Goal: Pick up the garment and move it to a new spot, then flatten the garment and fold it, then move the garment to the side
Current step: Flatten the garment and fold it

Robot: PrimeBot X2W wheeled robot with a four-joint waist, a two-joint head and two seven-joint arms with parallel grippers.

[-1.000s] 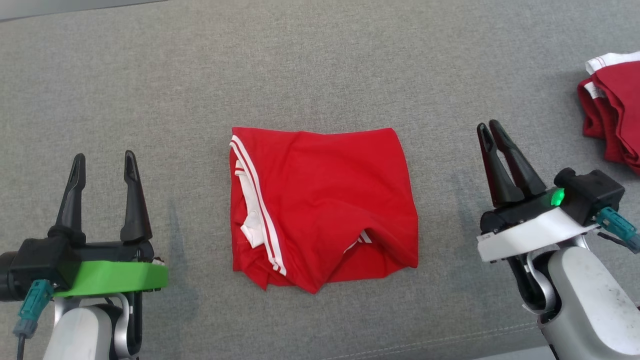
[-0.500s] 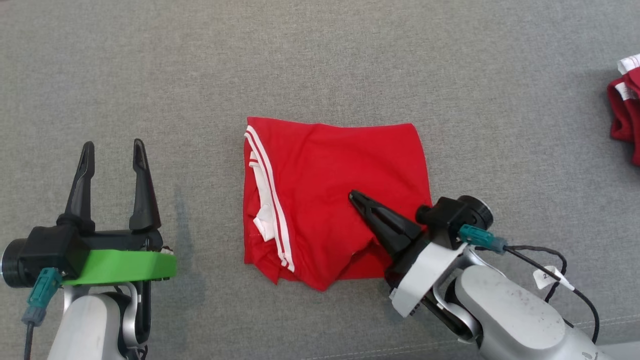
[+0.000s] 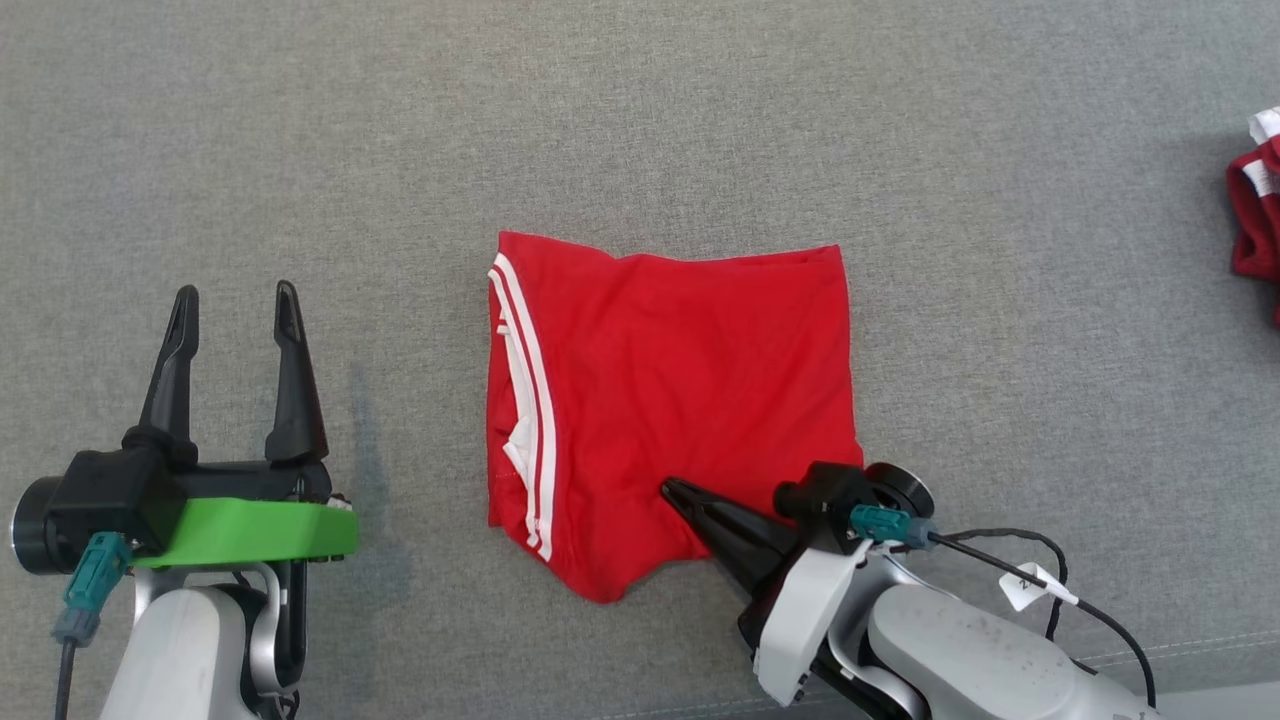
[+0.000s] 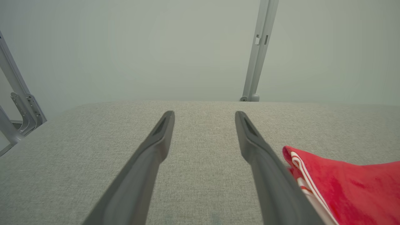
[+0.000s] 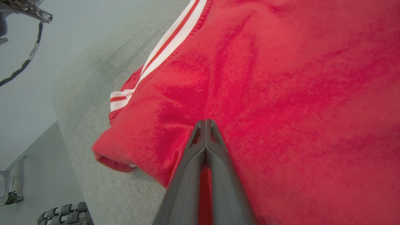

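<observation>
A folded red garment (image 3: 680,400) with white stripes down its left side lies flat in the middle of the grey fabric surface (image 3: 640,130). My right gripper (image 3: 668,488) is shut, and its tips press down on the garment's near edge, pointing left. The right wrist view has the shut fingers (image 5: 206,122) lying on the red cloth (image 5: 281,78). My left gripper (image 3: 236,300) stands open to the left of the garment, apart from it. Along the open left gripper (image 4: 203,115), the garment's striped edge (image 4: 343,184) sits at the right.
Another red and white garment pile (image 3: 1258,210) lies at the far right edge. A grey metal post (image 4: 259,50) stands beyond the surface's far edge. The surface's front edge runs close behind my right arm.
My right gripper swung in from the right onto the garment and dragged toward the near edge, smoothing out the raised fold there. The left arm has stayed put.
</observation>
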